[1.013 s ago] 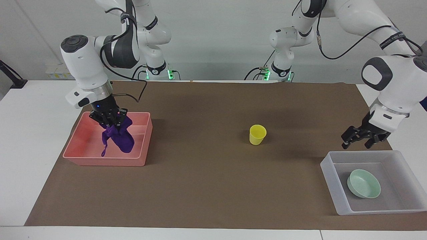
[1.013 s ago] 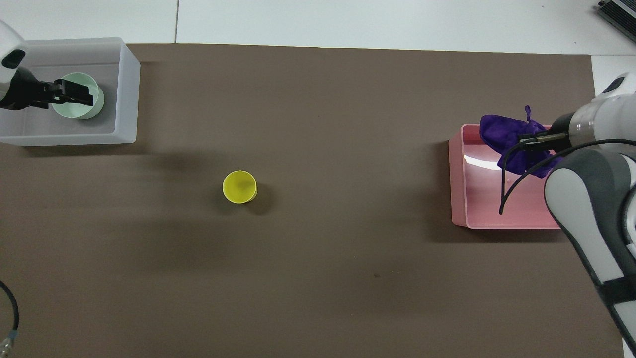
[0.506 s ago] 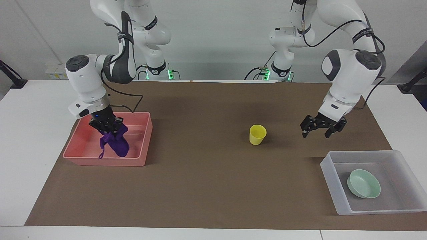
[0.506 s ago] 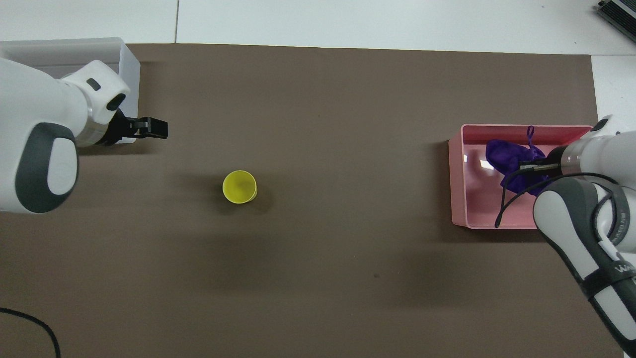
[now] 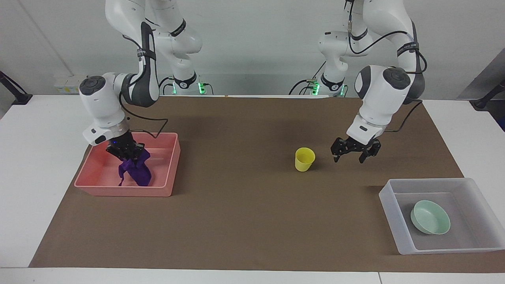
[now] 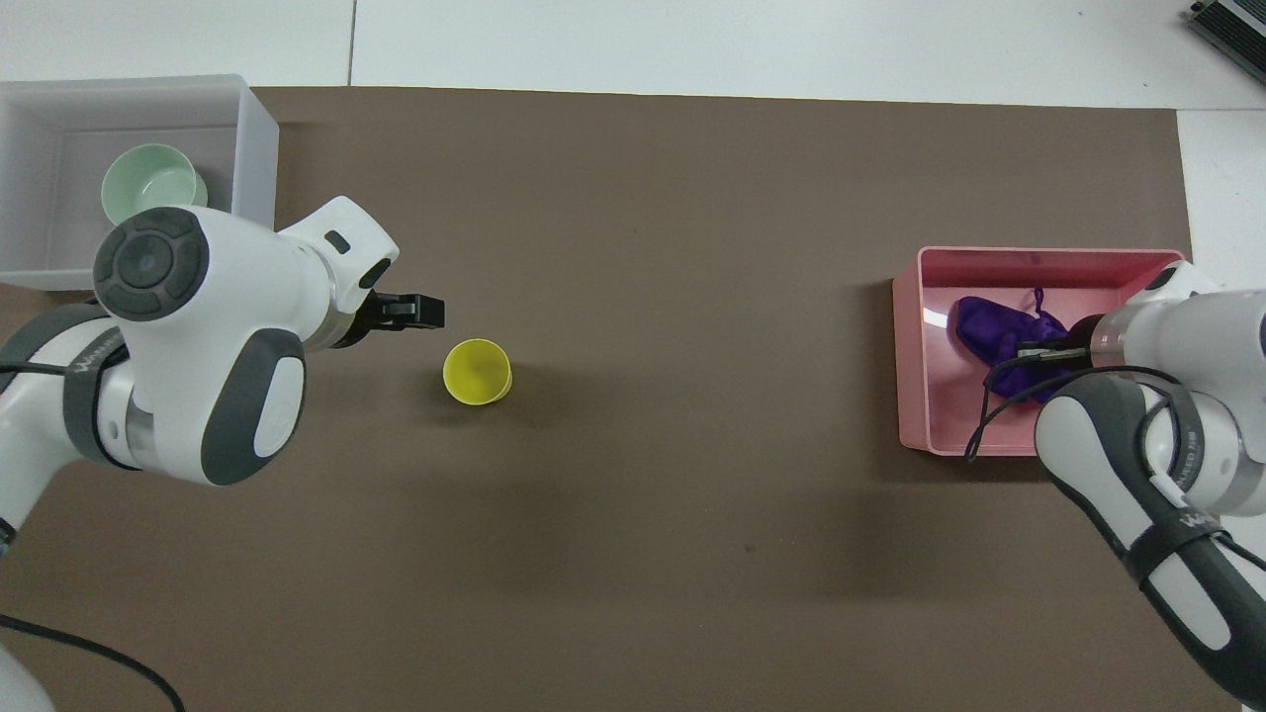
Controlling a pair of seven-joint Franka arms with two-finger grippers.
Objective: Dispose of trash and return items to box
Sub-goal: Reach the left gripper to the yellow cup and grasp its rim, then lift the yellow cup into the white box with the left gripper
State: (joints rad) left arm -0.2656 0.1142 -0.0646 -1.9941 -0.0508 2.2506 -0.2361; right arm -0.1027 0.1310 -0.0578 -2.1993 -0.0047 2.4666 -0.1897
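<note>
The purple cloth (image 5: 137, 170) hangs from my right gripper (image 5: 128, 154), which is shut on its top, low inside the pink tray (image 5: 126, 191). The cloth's lower part lies below the tray's rim; it also shows in the overhead view (image 6: 989, 326) under the right gripper (image 6: 1037, 351). The yellow cup (image 5: 304, 159) stands upright on the brown mat (image 6: 477, 372). My left gripper (image 5: 349, 154) is open and empty, well above the mat beside the cup toward the left arm's end (image 6: 433, 311). The mint-green bowl (image 5: 430, 217) lies in the translucent box (image 5: 394, 223).
The brown mat (image 5: 236, 221) covers most of the white table. The box (image 6: 259, 168) with the bowl (image 6: 148, 180) sits at the left arm's end, the pink tray (image 6: 910, 361) at the right arm's end.
My left gripper has moved from above the box across to beside the yellow cup. My right gripper has lowered the purple cloth deeper into the pink tray.
</note>
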